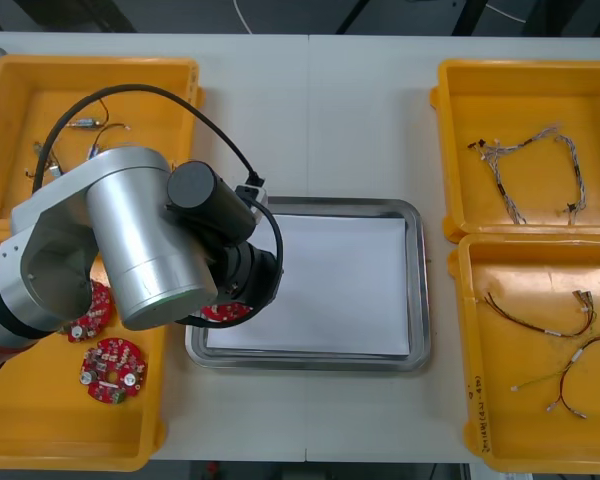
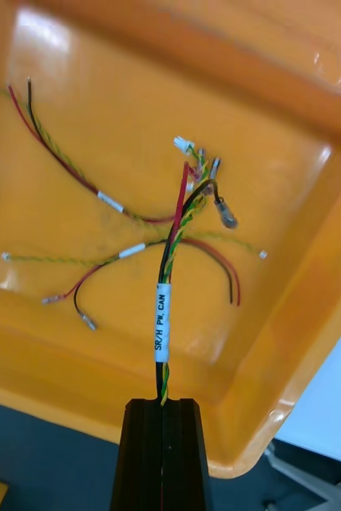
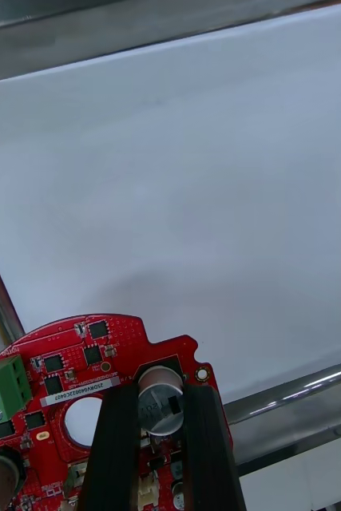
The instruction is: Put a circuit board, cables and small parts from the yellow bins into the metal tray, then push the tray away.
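Observation:
My left gripper (image 3: pixel 160 435) is shut on a round red circuit board (image 3: pixel 98 371), its fingers clamped at a silver cylinder on the board. It holds the board just above the white inside of the metal tray (image 3: pixel 282 393), near a corner. In the front view the board (image 1: pixel 225 312) peeks out under the left arm at the tray's (image 1: pixel 417 290) near left corner. My right gripper (image 2: pixel 164 415) is shut on a red and yellow cable (image 2: pixel 163 319) with a white label, which hangs over a yellow bin (image 2: pixel 298 96).
Two more circuit boards (image 1: pixel 112 368) lie in the near left bin. The far left bin (image 1: pixel 40 90) holds small metal parts. A blue and white cable (image 1: pixel 530 165) lies in the far right bin; red and yellow cables (image 1: pixel 550 330) lie in the near right bin.

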{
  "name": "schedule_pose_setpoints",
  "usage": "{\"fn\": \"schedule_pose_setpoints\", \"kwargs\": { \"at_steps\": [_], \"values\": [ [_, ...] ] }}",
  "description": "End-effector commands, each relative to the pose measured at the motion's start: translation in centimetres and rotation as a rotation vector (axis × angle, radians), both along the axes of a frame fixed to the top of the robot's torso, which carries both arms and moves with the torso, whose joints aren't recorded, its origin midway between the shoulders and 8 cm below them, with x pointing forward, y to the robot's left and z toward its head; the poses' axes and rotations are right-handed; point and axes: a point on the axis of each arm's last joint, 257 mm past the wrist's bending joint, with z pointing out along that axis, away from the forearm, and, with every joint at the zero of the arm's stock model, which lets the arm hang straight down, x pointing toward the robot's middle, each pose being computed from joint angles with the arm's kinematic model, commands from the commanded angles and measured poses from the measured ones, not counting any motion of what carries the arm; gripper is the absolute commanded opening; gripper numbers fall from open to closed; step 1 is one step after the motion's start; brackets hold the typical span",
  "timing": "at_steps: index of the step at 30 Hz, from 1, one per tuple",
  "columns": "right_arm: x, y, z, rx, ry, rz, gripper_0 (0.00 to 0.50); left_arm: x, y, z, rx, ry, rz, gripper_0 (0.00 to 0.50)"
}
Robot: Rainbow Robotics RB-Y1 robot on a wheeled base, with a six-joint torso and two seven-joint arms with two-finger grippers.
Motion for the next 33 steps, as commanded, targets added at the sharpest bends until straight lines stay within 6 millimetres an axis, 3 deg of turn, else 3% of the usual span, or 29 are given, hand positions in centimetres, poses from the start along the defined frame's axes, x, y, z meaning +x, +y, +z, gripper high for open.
{"fn": "schedule_pose_setpoints", "kwargs": {
  "at_steps": [1, 9, 19, 33],
  "values": [
    [1.9, 0.2, 3.8, -0.036, -0.109, -0.01, 0.0, 0.5, -1.6, -0.2, -0.05, -0.003, 0.055, 0.003],
    [2.6, 1.6, 5.3, -0.05, -0.157, 0.036, 0.0, 0.0, -1.9, -2.4, -0.036, 0.008, 0.063, 0.001],
    [4.0, 4.1, 8.8, -0.111, -0.272, 0.106, 0.0, -0.4, -2.1, -4.0, -0.044, 0.001, 0.072, 0.002],
    [3.9, 9.6, 7.4, -0.141, -0.235, 0.295, 0.0, -0.8, -1.6, -5.4, -0.019, -0.01, 0.083, 0.004]
  ]
}}
